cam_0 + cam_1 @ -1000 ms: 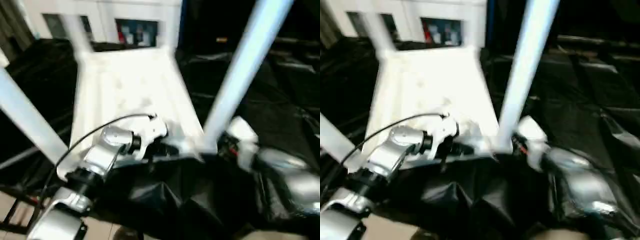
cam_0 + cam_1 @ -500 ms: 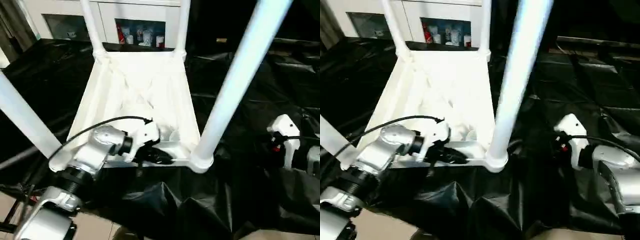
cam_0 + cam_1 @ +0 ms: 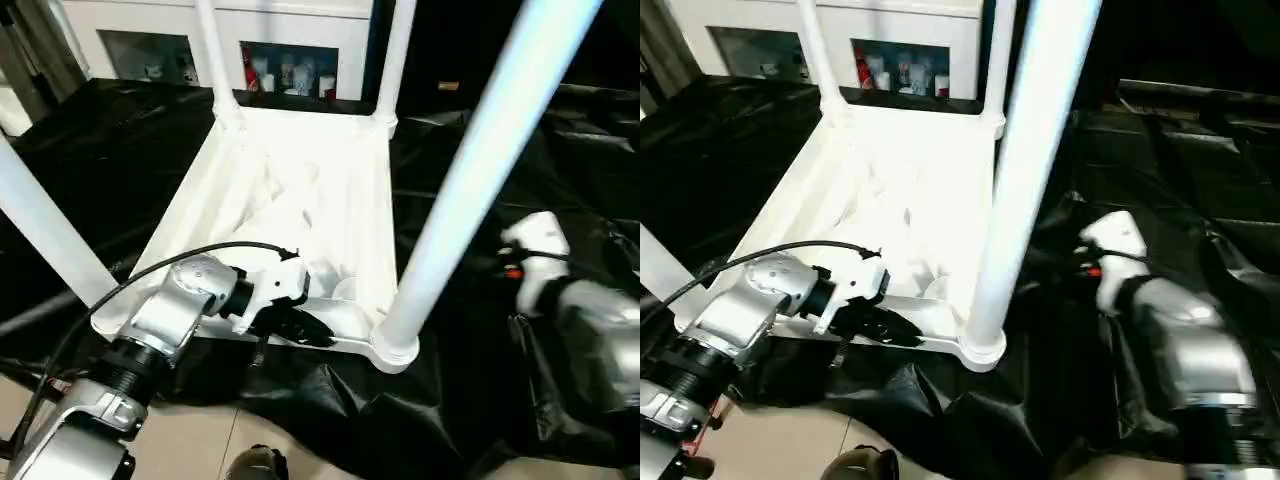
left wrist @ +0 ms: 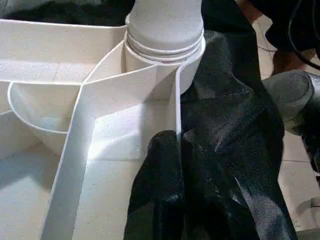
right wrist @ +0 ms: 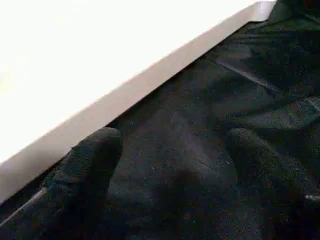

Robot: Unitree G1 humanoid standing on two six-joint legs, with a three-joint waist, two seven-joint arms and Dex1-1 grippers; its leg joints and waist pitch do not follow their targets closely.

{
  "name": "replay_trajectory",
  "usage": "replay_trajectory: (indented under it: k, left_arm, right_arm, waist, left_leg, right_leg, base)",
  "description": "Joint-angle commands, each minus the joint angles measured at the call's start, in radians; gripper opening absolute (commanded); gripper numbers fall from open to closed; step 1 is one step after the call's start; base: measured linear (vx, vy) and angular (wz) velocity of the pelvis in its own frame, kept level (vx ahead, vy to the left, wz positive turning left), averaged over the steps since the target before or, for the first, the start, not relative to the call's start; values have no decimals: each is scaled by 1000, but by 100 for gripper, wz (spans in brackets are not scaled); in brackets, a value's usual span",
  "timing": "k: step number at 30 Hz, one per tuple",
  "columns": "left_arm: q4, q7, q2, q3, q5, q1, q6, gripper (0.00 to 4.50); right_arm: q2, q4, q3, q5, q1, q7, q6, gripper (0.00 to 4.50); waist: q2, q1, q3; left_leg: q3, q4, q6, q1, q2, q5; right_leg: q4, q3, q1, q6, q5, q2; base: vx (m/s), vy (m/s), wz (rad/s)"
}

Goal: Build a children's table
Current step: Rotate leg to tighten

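Observation:
The children's table lies upside down on the black cloth, its white tabletop [image 3: 320, 180] showing the ribbed underside. All of its legs stand in the corner sockets: near right [image 3: 470, 190], near left [image 3: 40, 230], far left [image 3: 213, 55], far right [image 3: 396, 55]. My left gripper [image 3: 305, 327] is shut on the tabletop's near rim [image 4: 176, 115], just beside the near right socket [image 4: 165, 55], with one black finger [image 4: 160, 165] on each side of the rim wall. My right gripper [image 5: 177, 165] stands open over the cloth, close to the tabletop's right edge [image 5: 100, 65], holding nothing.
The black-draped work table [image 3: 110, 150] spreads around the tabletop, its cloth bunched at the near edge [image 3: 330, 400]. A white cabinet with glass doors [image 3: 290, 70] stands behind. Tan floor [image 3: 200, 440] shows below the near edge, with a grey shoe-like shape [image 4: 292, 95] on it.
My right gripper has drawn away from the base of the near right leg to the cloth at the right. The left gripper keeps its hold on the near rim. The view has shifted.

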Motion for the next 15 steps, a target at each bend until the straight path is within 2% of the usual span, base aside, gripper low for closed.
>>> replay_trajectory:
  k: [1, 2, 3, 5, 8, 9, 11, 12, 13, 14, 15]
  left_arm:
    - [-38, -8, 2, -3, -6, -6, -56, 0]
    - [-28, 13, 0, 6, 1, -7, -89, 28]
    - [-28, 20, -2, 11, 0, -7, -94, 45]
    - [-53, 16, -3, 34, -36, 1, -56, 66]
    - [-141, 28, 9, 82, -94, 30, 4, 92]
    - [-153, 38, 11, 89, -98, 35, 4, 102]
    - [-159, 111, 15, 111, -64, 39, -28, 112]
    - [-160, 182, 15, 138, -40, 41, -32, 125]
    - [-158, 256, 7, 168, -23, 42, -30, 138]
    - [-158, 256, 7, 168, -23, 42, -30, 146]
    - [-152, 362, -10, 210, -4, 39, -23, 150]
  right_arm:
    - [22, 18, -2, -13, -21, -47, -10, 378]
    - [43, 23, -5, -12, -27, -77, -11, 378]
    - [50, 23, -6, -13, -28, -86, -12, 378]
    - [81, 20, -10, -9, -29, -120, -10, 378]
    - [115, 3, -4, -18, -16, -161, -16, 378]
    - [119, -1, -6, -18, -14, -169, -17, 378]
    - [132, -9, -15, -24, -10, -203, -25, 378]
    - [142, -14, -22, -38, -7, -241, -34, 378]
    - [151, -20, -28, -52, -4, -278, -39, 378]
    - [151, -20, -28, -52, -4, -278, -39, 378]
    - [163, -28, -34, -64, 0, -315, -43, 378]
  waist:
    - [-11, -7, -92]
    - [-14, -8, -93]
    - [-12, -8, -94]
    - [-7, -6, -97]
    - [-7, -8, -95]
    - [-3, -7, -96]
    - [-3, -9, -95]
    - [-4, -11, -94]
    - [-1, -11, -95]
    - [-3, -14, -95]
    - [-3, -13, -95]
  left_leg:
    - [-32, -72, -3, 39, 65, -255]
    - [-32, -73, -2, 37, 64, -247]
    - [-31, -72, -3, 37, 64, -242]
    - [-31, -71, -6, 36, 64, -234]
    - [-31, -72, -10, 35, 64, -240]
    - [-31, -71, -11, 35, 62, -244]
    - [-32, -72, -14, 37, 62, -260]
    - [-32, -73, -18, 36, 61, -267]
    - [-32, -73, -22, 36, 60, -272]
    - [-33, -74, -33, 37, 60, -279]
    - [-34, -74, -35, 38, 59, -281]
  right_leg:
    - [-73, 44, 33, -205, -278, -82]
    - [-72, 43, 34, -207, -263, -81]
    - [-69, 43, 34, -207, -251, -81]
    - [-65, 43, 35, -214, -225, -81]
    - [-61, 41, 35, -227, -216, -79]
    - [-61, 42, 36, -226, -220, -79]
    - [-65, 42, 35, -216, -237, -78]
    - [-67, 43, 35, -203, -251, -77]
    - [-68, 44, 35, -197, -262, -77]
    - [-68, 43, 34, -188, -269, -76]
    - [-70, 43, 34, -182, -285, -77]
  base:
    - [0, 0, 0]
    - [0, 0, 0]
    - [0, 0, 0]
    - [0, 0, 0]
    - [0, 0, 0]
    - [0, 0, 0]
    - [0, 0, 0]
    - [0, 0, 0]
    - [0, 0, 0]
    - [0, 0, 0]
    - [0, 0, 0]
